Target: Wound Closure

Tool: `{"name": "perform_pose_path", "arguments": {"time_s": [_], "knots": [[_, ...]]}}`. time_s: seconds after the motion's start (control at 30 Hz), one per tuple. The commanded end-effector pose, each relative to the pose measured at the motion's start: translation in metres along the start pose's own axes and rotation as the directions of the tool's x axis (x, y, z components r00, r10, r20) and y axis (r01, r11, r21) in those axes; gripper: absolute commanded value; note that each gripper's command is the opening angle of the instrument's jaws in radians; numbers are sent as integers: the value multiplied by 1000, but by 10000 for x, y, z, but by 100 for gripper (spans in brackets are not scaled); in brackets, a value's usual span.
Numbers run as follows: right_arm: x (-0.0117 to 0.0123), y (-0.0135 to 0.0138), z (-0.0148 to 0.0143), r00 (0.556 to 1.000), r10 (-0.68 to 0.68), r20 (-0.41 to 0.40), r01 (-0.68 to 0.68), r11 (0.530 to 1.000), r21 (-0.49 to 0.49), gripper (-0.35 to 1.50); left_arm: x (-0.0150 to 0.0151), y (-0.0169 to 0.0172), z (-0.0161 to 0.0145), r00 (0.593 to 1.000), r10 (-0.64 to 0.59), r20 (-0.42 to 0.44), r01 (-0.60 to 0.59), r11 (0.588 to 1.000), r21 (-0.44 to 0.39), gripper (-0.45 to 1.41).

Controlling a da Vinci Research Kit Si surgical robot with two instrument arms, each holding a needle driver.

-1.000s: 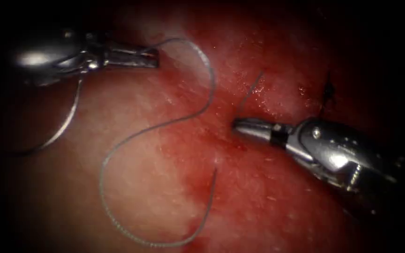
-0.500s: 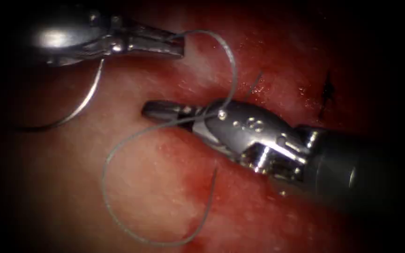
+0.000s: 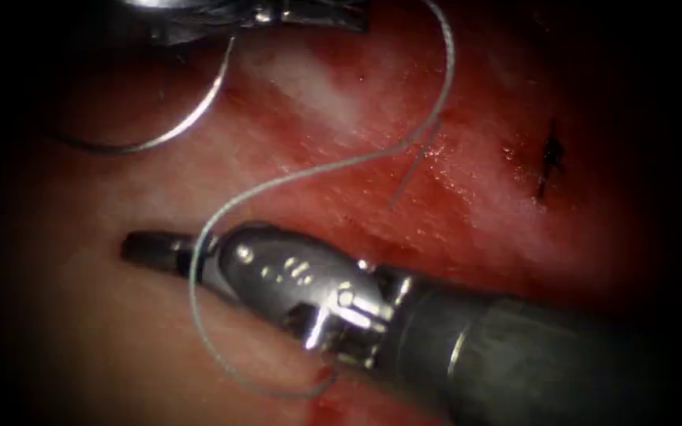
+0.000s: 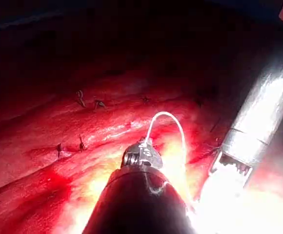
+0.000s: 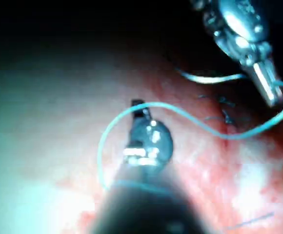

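Reaching toward 9 o'clock under thread (image 3: pixel 294 175), right tool (image 3: pixel 148 247) fingers clenched, empty; left tool (image 3: pixel 333 13) risen toward 12, grasping needle (image 3: pixel 175 130); no legible markings.

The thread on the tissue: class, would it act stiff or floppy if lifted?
Probably floppy: the thread lies in loose curves across the tissue. It drapes over the right tool, so likely light. Possibly slippery, given the wet surface.

No readable text, labels, brands or numbers anywhere. Closest thing: a few small pale marks on the wrist body of the right tool (image 3: pixel 155 248), at about 7 o'clock in the endoscope view, too small and blurred to tell as letters or digits. Nothing legible on the tissue (image 3: pixel 467 197).
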Motion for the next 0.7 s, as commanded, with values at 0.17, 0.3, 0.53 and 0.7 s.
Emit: {"name": "perform_pose_path", "arguments": {"time_s": [0.17, 0.3, 0.53, 0.7], "knots": [[9, -10, 7, 999, -7, -42, 8, 999, 43, -35, -29, -16, 15, 1000, 22, 7, -22, 1000, 12, -45], [12, -13, -3, 996, -6, -84, 13, 997, 75, -35, -53, -24, 10, 999, 39, 30, -40, 999, 35, -45], [26, -19, -15, 978, 42, -202, -14, 991, 136, -35, -61, -26, 6, 999, 35, 38, -37, 997, 62, -45], [38, -19, -23, 966, 69, -249, -31, 988, 151, -35, -67, -31, 10, 999, 29, 43, -32, 996, 86, -45]]}}
